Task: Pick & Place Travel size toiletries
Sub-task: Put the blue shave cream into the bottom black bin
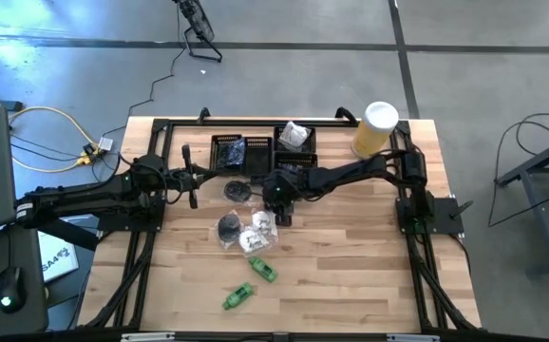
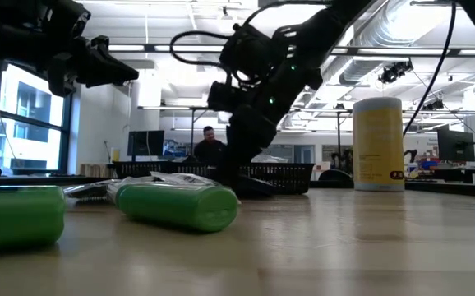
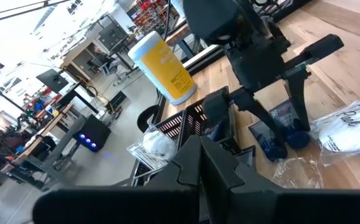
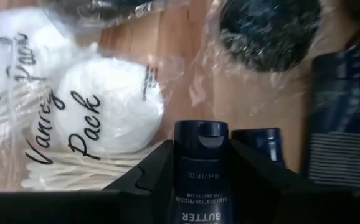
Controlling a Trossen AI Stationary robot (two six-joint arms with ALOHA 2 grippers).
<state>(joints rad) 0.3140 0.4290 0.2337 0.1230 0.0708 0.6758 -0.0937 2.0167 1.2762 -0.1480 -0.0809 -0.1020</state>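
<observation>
Jaws of the right gripper (image 4: pixel 200 163) are clamped on a navy tube (image 4: pixel 200 180) (its label reads "BUTTER"), low over the table (image 1: pixel 350 275) at its middle — just above the white Vanity Pack sachet (image 4: pixel 108 115) and a round black piece (image 4: pixel 270 28). The left gripper (image 1: pixel 187 176) hangs near the mesh trays (image 1: pixel 241 152), jaws closed and empty. Two green tubes (image 1: pixel 261 270) lie nearer the front edge.

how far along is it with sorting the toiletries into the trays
Partly done. One white sachet and dark packets already sit in the mesh trays. The right gripper holds a navy tube. Two green tubes, vanity packs and round black pieces remain on the table.
</observation>
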